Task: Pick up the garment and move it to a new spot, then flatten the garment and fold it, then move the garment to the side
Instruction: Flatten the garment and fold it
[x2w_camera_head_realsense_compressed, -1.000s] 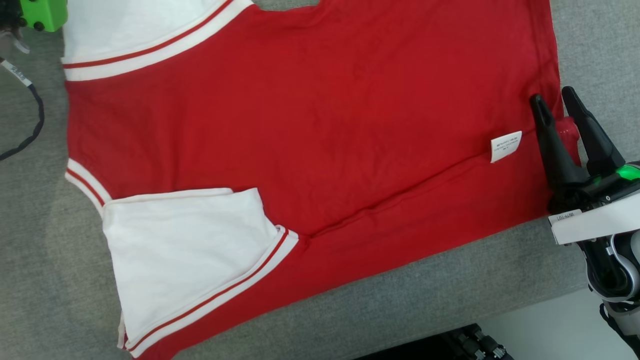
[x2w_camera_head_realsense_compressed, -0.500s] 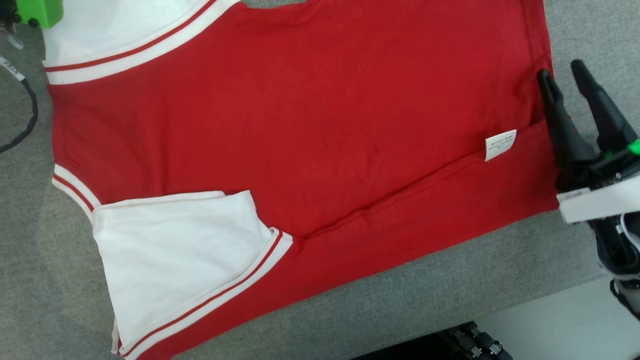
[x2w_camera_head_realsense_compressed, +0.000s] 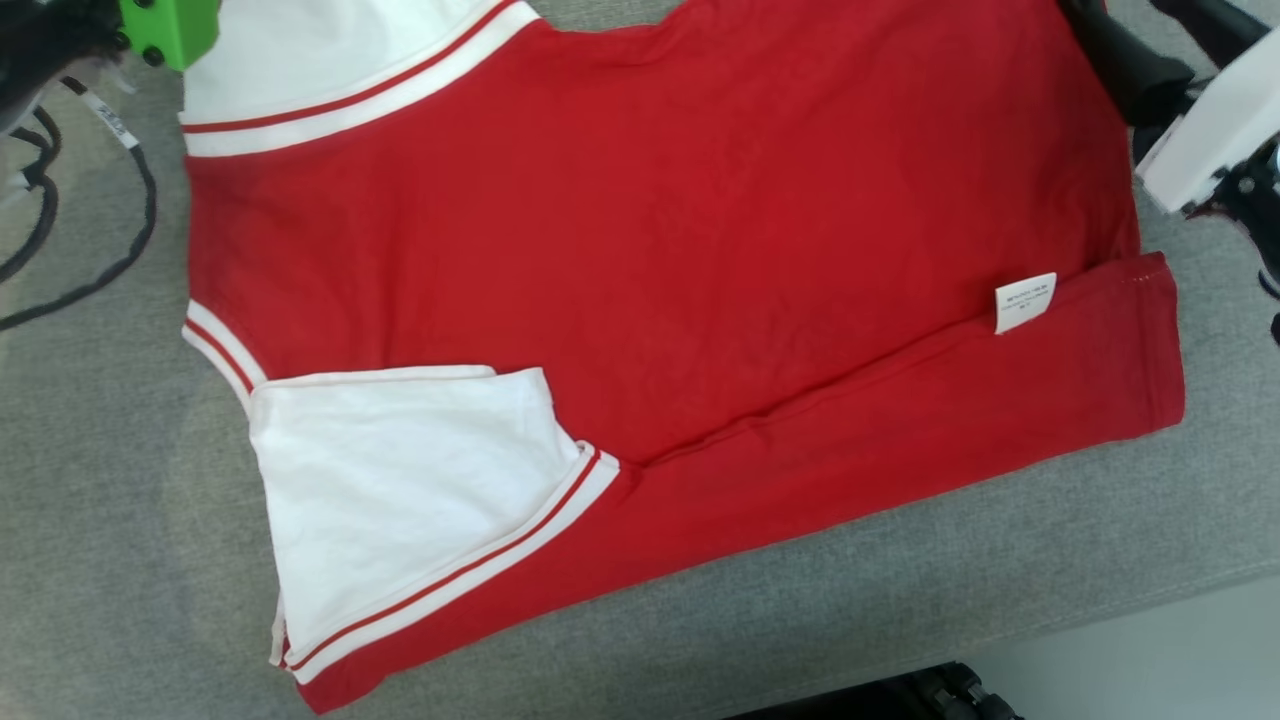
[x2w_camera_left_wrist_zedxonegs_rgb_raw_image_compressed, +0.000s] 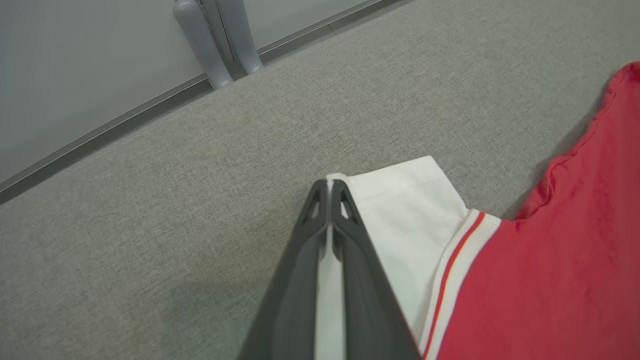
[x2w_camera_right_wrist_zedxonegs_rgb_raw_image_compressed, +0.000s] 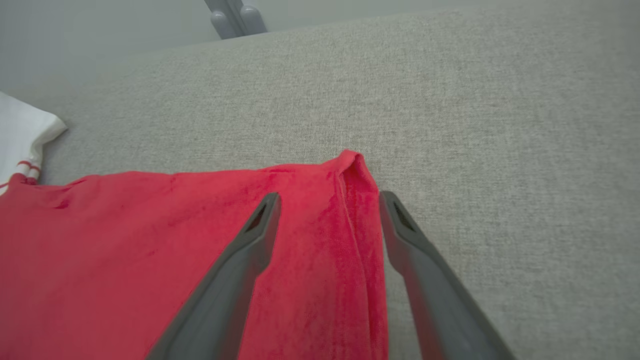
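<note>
- Garment flat on grey tabletop, 6 o'clock side folded over.
- Left pincer clamped on white sleeve edge, 11 o'clock.
- Right pincer wide, straddling red hem corner, 1 o'clock.
- Risk: left lifts before right closes, so the fold skews; thin sleeve bite may slip.

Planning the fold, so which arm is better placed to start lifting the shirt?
Left. The left fingers are shut on the white sleeve; the right fingers stand open astride the red hem corner, gripping nothing.
</note>
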